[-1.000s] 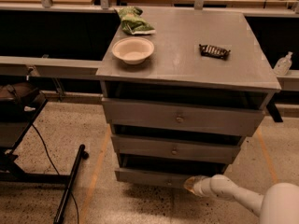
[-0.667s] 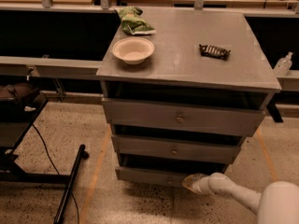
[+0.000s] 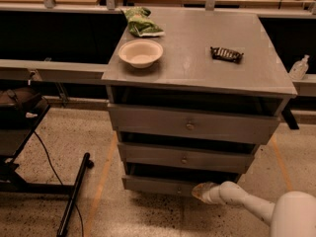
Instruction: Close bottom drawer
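The bottom drawer (image 3: 155,184) is the lowest of three grey drawers in a grey cabinet. Its slim front stands out a little from the cabinet, with a dark gap above it. The knob is at its centre, just left of my gripper. My gripper (image 3: 202,191) is at the end of the white arm that comes in from the lower right. It rests against the right part of the bottom drawer's front. The middle drawer (image 3: 183,158) and the top drawer (image 3: 190,125) sit above it.
On the cabinet top (image 3: 197,63) are a white bowl (image 3: 140,53), a green bag (image 3: 140,22) and a dark snack bar (image 3: 226,54). A black stand with a cable (image 3: 74,194) lies on the floor at the left. A sanitiser bottle (image 3: 299,67) is at the right.
The gripper has shifted slightly left along the bottom drawer's front. The bottom drawer has moved in slightly.
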